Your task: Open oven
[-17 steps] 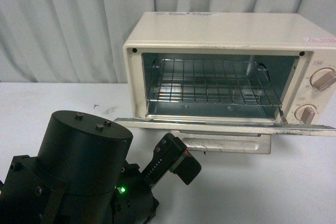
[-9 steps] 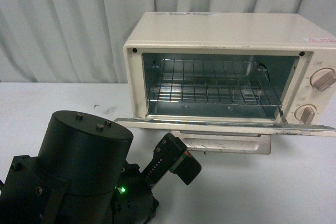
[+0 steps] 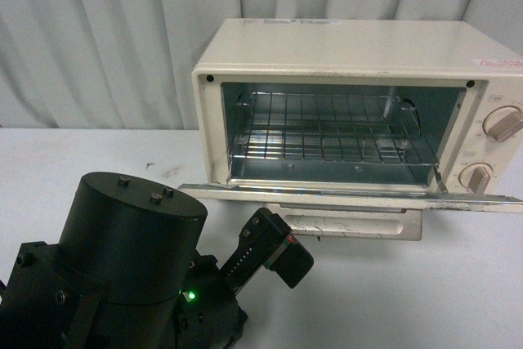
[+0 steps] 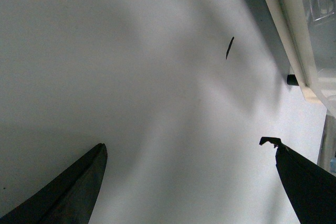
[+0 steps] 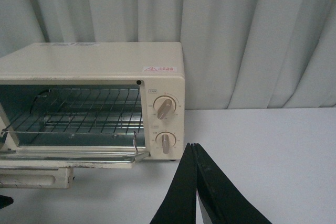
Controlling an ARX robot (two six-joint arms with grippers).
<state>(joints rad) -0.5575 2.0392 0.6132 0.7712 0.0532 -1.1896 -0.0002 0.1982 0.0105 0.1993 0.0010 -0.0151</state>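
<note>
Now we see the oven (image 3: pixel 351 46) in the upper right of the front frame, standing on the white worktop (image 3: pixel 425 300). Its door (image 3: pixel 351 195) lies dropped flat, showing the wire rack (image 3: pixel 327 132). Our left hand (image 4: pixel 185 143) is spread wide over the worktop. Our right hand (image 5: pixel 192 150) has its 2 fingers pressed together at the lower centre of its frame.

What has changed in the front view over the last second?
Nothing visibly changed. The oven keeps its door dropped open with the wire rack inside, and the left arm sits in the same spot in front of it.
</note>
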